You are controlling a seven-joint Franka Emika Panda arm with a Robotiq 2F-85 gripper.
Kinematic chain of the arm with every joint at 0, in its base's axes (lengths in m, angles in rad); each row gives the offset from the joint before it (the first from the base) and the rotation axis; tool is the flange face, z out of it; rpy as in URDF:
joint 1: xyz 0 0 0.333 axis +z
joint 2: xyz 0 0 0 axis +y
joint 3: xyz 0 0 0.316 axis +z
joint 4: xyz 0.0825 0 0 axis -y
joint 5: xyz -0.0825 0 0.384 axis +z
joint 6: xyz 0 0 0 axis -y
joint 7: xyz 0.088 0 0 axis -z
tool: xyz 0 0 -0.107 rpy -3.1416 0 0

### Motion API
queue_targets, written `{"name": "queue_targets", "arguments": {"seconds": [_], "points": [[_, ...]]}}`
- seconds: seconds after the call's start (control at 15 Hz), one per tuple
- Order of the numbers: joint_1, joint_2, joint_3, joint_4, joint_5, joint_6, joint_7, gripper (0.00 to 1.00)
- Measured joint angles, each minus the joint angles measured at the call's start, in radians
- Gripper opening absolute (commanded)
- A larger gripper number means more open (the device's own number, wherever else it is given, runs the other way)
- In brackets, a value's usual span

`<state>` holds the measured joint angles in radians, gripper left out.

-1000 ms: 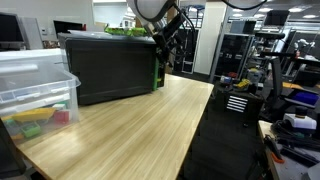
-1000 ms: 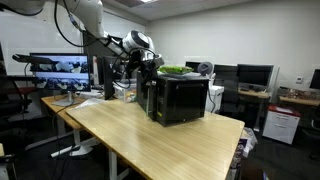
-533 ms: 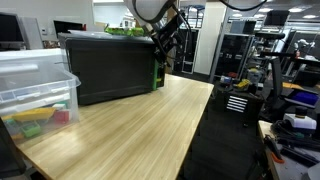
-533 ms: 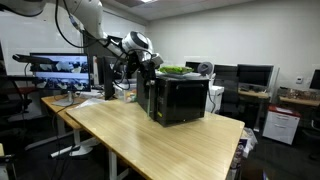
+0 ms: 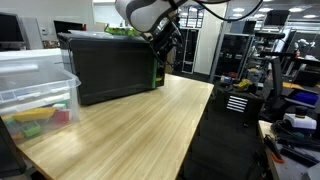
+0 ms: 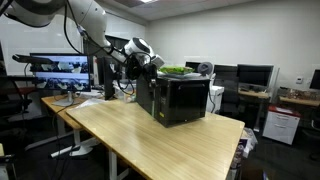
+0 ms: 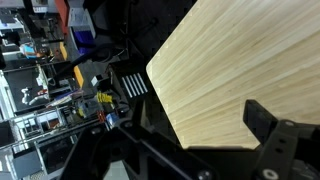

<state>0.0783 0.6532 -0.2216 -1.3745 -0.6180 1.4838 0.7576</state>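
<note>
A black box-shaped appliance (image 5: pixel 110 65) stands on the wooden table (image 5: pixel 140 130); it shows in both exterior views (image 6: pixel 180 98). Something green (image 5: pixel 125 32) lies on its top (image 6: pixel 175 70). My gripper (image 5: pixel 163 45) hangs close to the appliance's upper front corner, by its side face (image 6: pixel 148 68). I cannot tell whether it touches the appliance. In the wrist view the gripper (image 7: pixel 190 145) has its fingers spread wide with nothing between them, and the table top (image 7: pixel 230 70) and its edge lie below.
A clear plastic bin (image 5: pixel 35 85) with coloured items stands at the near table end. Monitors (image 6: pixel 60 68) and desks stand behind the arm. Black racks and cluttered shelves (image 5: pixel 235 60) lie beyond the table's edge, with a floor drop beside it.
The arm's wrist has turned and shifted slightly at the appliance's corner. The appliance and the other things have not moved.
</note>
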Motion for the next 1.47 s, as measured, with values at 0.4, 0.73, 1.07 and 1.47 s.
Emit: {"name": "queue_targets", "arguments": {"seconds": [0.4, 0.73, 1.07, 1.47], "points": [[0.002, 0.002, 0.0, 0.0, -0.01, -0.002, -0.001, 1.0], [0.002, 0.002, 0.0, 0.0, -0.011, -0.002, -0.001, 1.0], [0.003, -0.001, 0.013, 0.0, -0.013, -0.006, -0.012, 1.0], [0.051, -0.096, 0.062, -0.06, -0.083, -0.007, -0.074, 1.0]]}}
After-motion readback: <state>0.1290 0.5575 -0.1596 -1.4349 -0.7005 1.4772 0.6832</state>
